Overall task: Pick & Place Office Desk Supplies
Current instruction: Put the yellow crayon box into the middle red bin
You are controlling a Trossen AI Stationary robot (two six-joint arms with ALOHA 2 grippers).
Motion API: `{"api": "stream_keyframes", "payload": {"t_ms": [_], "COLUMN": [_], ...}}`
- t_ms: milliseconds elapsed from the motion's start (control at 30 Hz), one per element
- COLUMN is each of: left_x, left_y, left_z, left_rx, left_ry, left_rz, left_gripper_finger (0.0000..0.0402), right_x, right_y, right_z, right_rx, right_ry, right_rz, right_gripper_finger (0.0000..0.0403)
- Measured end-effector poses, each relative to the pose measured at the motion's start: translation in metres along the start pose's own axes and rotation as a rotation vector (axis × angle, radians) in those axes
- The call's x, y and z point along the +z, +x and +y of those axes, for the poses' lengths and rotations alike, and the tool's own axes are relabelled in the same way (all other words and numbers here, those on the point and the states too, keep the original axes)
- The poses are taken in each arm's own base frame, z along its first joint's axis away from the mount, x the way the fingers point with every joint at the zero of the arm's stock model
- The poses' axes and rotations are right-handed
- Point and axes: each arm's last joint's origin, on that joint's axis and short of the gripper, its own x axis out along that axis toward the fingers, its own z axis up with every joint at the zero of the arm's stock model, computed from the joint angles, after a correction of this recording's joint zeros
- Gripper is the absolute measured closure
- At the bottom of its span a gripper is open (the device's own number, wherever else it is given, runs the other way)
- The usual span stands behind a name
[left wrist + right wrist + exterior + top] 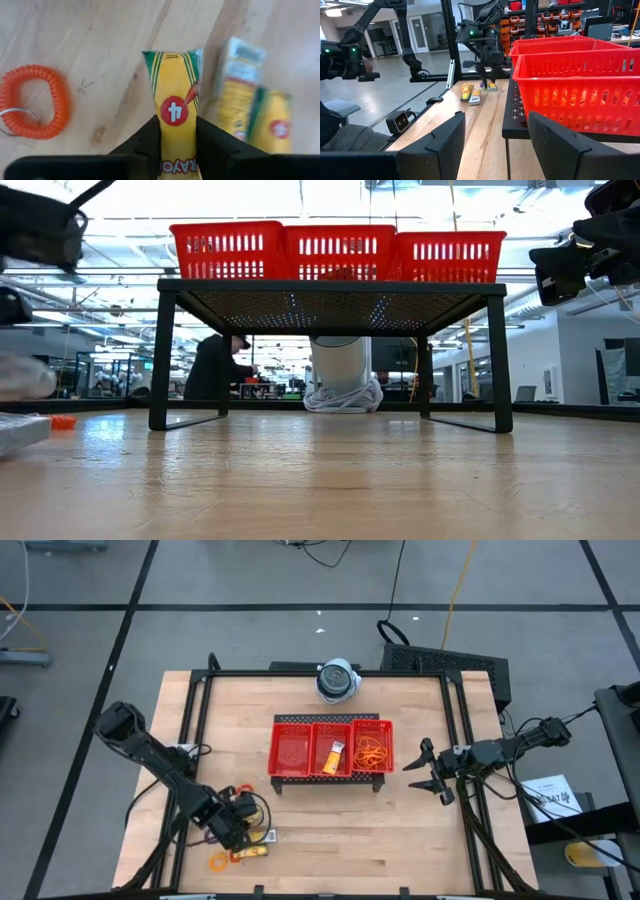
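My left gripper [177,125] is low over the table's near left part [240,827], shut on a small yellow packet [175,85] marked with a red "4". Two more yellow packets [240,90] lie flat on the wood beside it, and an orange coiled ring [35,107] lies on its other side. In the high view a purple ring [207,837] and an orange ring [218,861] lie near the gripper. On the red tray [330,725], the middle compartment holds a yellow packet [333,755] and the right one holds orange rubber bands [372,750]. My right gripper [427,771] is open, to the right of the tray. My left gripper pinches the yellow packet between its two fingers, across the packet's width near one end [176,137]. The fingers come from above, pointing down, as the right wrist view shows [484,80]. The packet's free end [172,57] points down; whether it touches the wood I cannot tell.
The red tray sits on a black perforated stand [330,295] at the table's middle, with room beneath it. A round white-grey device [338,680] stands at the far edge. Black frame rails [195,710] run along the left and right sides. A person [215,370] shows in the room behind.
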Motion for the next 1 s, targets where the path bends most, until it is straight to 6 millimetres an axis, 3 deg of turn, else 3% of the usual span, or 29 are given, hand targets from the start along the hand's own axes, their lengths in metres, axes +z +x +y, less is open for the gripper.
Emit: {"api": "stream_keyframes", "payload": {"t_ms": [333, 633, 833, 1000], "left_x": [0.041, 0.088, 0.13, 0.165], "left_y": [-0.029, -0.059, -0.083, -0.106], "left_z": [-0.034, -0.043, -0.036, -0.029], "left_rx": [-0.486, -0.723, -0.653, -0.434], "left_ry": [-0.01, 0.248, 0.366, 0.468], "left_rz": [-0.306, -0.778, -0.964, -0.919], "left_gripper_finger": [0.0304, 0.0295, 0.0294, 0.0293], "right_x": [0.0, 0.0, 0.0, 0.0], "right_y": [0.0, 0.0, 0.0, 0.0], "right_z": [0.0, 0.0, 0.0, 0.0], "right_rx": [0.0, 0.0, 0.0, 0.0], "right_ry": [0.0, 0.0, 0.0, 0.0], "right_rz": [0.0, 0.0, -0.001, -0.001], "right_gripper_finger": [0.0197, 0.0197, 0.0197, 0.0197]}}
